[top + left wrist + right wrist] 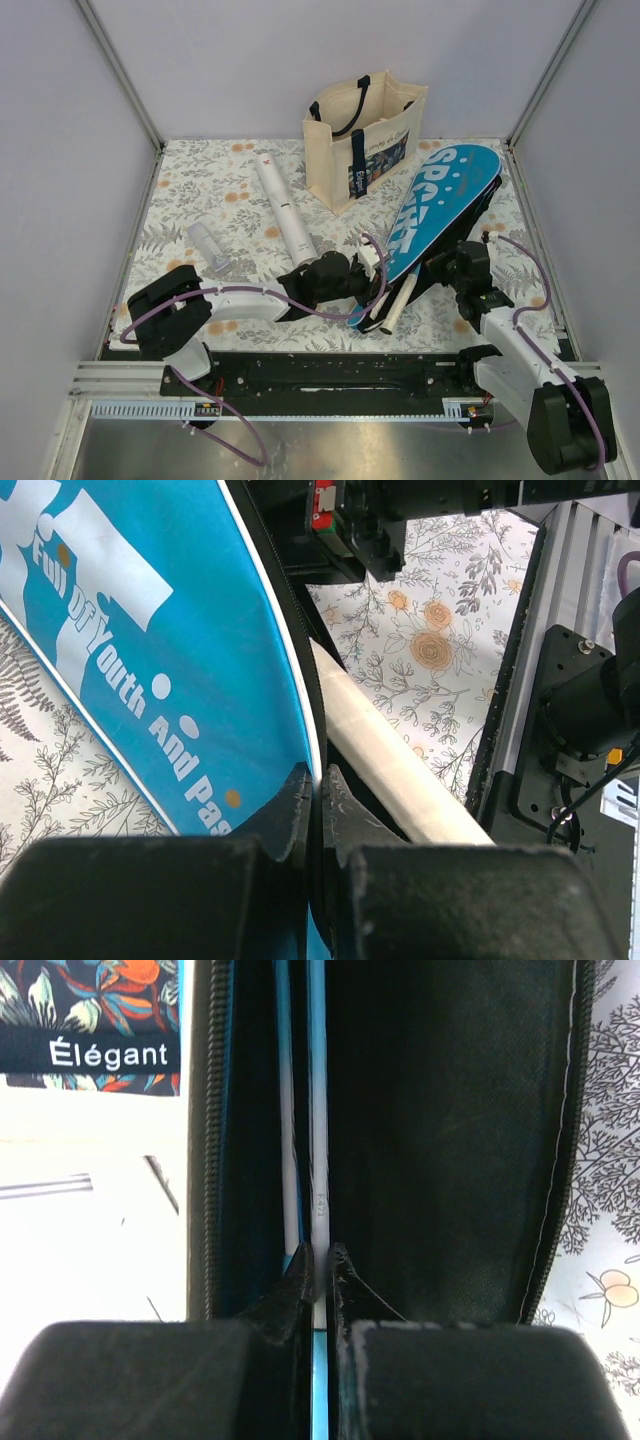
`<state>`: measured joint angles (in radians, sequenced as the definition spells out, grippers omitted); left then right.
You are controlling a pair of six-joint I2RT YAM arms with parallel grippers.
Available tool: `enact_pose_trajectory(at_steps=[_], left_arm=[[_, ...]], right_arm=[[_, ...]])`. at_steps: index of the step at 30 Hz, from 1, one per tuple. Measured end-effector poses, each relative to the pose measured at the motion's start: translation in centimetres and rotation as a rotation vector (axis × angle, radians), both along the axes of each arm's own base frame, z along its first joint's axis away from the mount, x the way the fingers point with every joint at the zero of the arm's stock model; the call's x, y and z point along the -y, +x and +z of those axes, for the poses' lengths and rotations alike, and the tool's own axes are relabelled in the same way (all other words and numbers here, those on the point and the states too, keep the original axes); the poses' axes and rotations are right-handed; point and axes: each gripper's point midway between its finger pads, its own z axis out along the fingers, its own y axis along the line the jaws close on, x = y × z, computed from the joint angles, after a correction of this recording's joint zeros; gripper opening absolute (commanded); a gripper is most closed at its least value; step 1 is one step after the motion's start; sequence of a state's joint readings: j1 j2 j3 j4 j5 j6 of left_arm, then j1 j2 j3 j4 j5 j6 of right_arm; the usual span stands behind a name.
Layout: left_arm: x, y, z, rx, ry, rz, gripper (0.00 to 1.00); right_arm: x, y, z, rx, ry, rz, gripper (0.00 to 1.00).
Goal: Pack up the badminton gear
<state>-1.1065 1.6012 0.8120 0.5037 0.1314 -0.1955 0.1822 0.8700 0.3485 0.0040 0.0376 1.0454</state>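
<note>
Pinching shut: left tool (318, 782) on case (150, 660) rim, right tool (320, 1258) on racket (317, 1080).

left arm (240, 300), right arm (518, 348): white links, black joints, purple cables (384, 270); black scuffed gripper fingers (295, 1295).

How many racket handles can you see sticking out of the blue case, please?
1 clearly: a white handle pokes out of the blue case at its near end. Another may be hidden inside the case.

L tool (320, 780) & R tool (322, 1260) both pinched tight.
</note>
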Motion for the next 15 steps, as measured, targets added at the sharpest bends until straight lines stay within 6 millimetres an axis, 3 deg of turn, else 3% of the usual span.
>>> enact_pose_trajectory(at_steps=[8, 15], left_arm=[[-0.2, 0.2, 0.0, -0.021, -0.018, 0.025, 0.00], [-0.5, 0.7, -0.1, -0.015, -0.017, 0.053, 0.00]], right_arm=[[0.2, 1.5, -1.9, -0.023, 0.048, -0.067, 0.00], [-0.2, 2.2, -1.3, 0.002, 0.124, -0.098, 0.00]])
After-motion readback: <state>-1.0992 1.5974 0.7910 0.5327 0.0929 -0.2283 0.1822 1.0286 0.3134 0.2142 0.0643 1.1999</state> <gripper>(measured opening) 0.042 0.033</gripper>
